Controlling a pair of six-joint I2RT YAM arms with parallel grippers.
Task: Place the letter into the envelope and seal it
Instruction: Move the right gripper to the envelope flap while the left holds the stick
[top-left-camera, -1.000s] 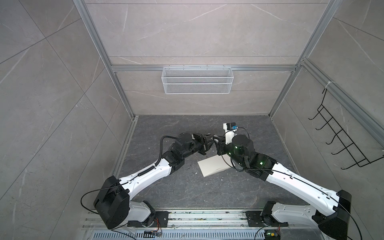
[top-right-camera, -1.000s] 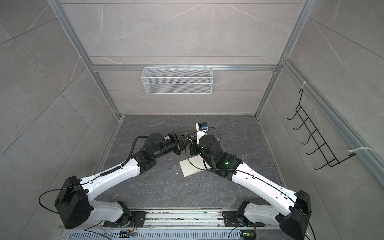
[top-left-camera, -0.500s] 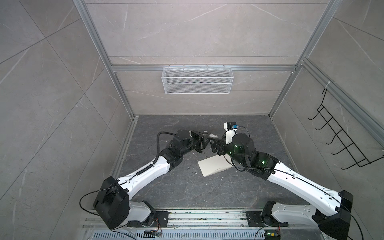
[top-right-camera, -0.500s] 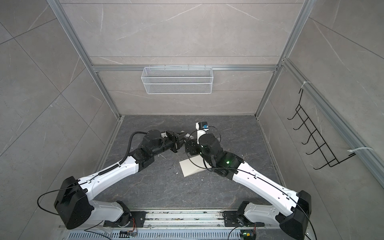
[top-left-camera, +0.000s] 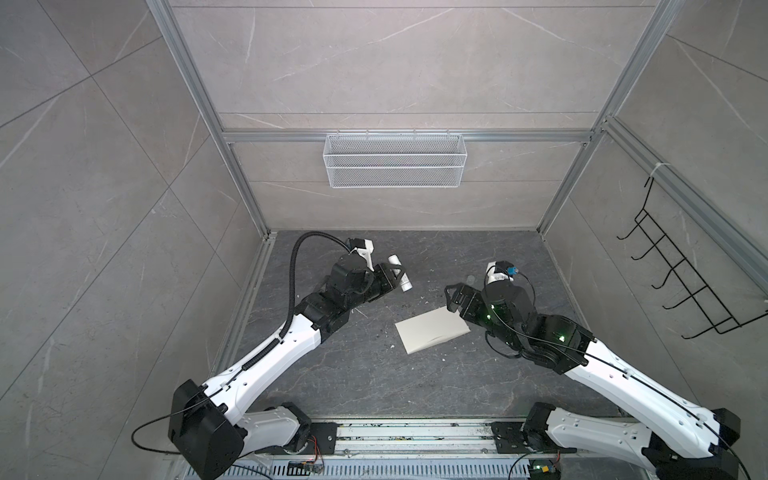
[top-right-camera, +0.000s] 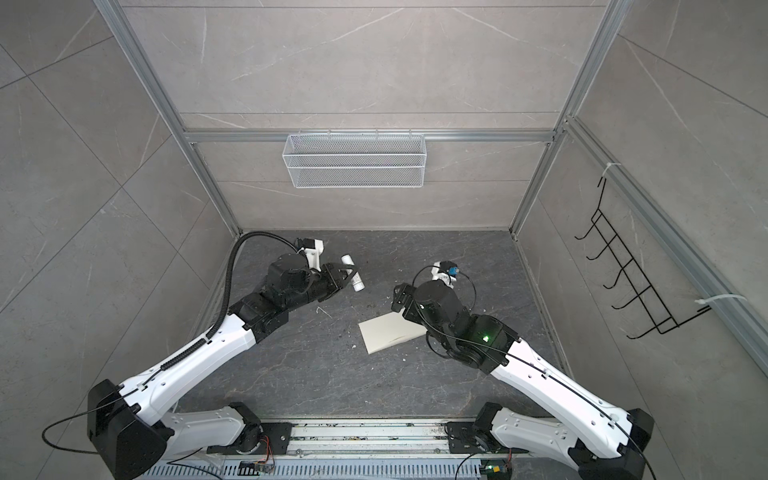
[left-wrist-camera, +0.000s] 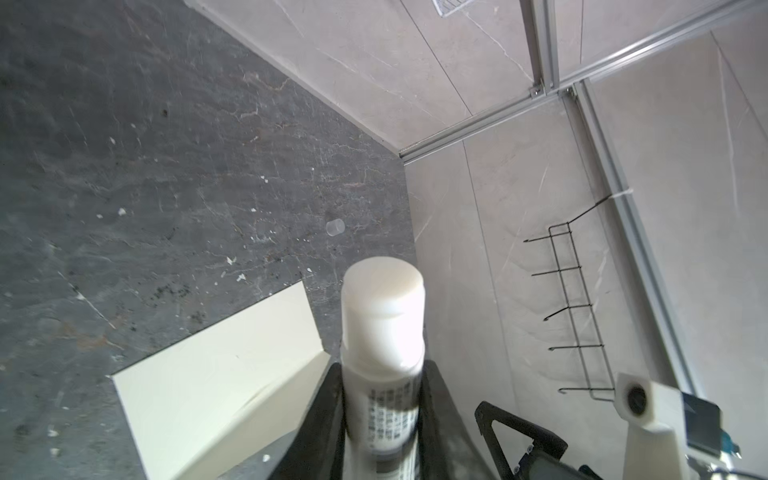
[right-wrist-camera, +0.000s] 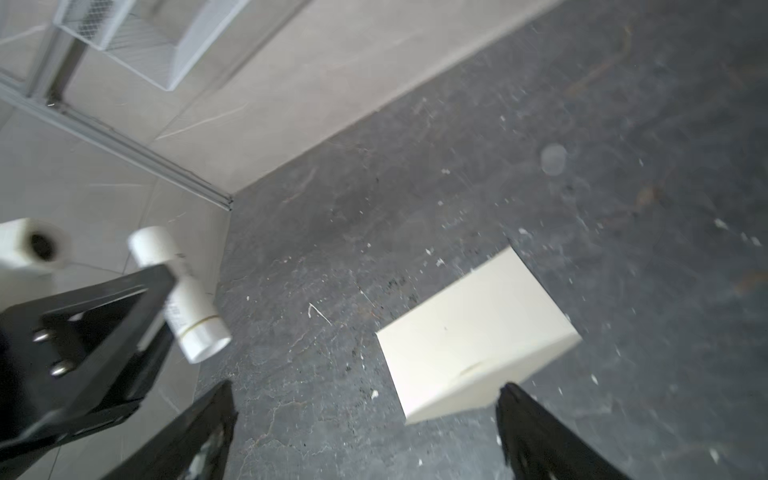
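1. The envelope (top-left-camera: 432, 336) (top-right-camera: 390, 332) is lying flat on the dark tabletop (top-left-camera: 353, 374), near the middle and turned at an angle to the tabletop's edges. It is showing a plain cream-white face.
2. In the left wrist view, a shaded band is running along one long edge of the envelope (left-wrist-camera: 216, 382). Whether this is a raised flap cannot be told.
3. The left gripper (top-left-camera: 395, 275) (top-right-camera: 348, 275) is hovering over the far left part of the tabletop, well apart from the envelope. Its fingers (left-wrist-camera: 324, 415) are clenching a white glue stick (top-left-camera: 400, 274) (left-wrist-camera: 382, 332) around the middle of its body.
4. The glue stick (right-wrist-camera: 183, 299) is sticking out on both sides of the grip, with neither end touching the tabletop.
5. The right gripper (top-left-camera: 451, 297) (top-right-camera: 397, 297) is hanging just beside the far right corner of the envelope. Its fingers (right-wrist-camera: 540, 436) are standing wide apart and gripping nothing.
6. In the right wrist view, one edge of the envelope (right-wrist-camera: 478, 340) is showing between the spread fingers.
7. A small clear round piece (top-left-camera: 470, 279) (left-wrist-camera: 335, 227) (right-wrist-camera: 553, 158) is sitting on the tabletop beyond the envelope, near the right gripper.
8. A white wire basket (top-left-camera: 395, 166) is hanging on the back wall, and a black hook rack (top-left-camera: 681, 282) is hanging on the right wall.
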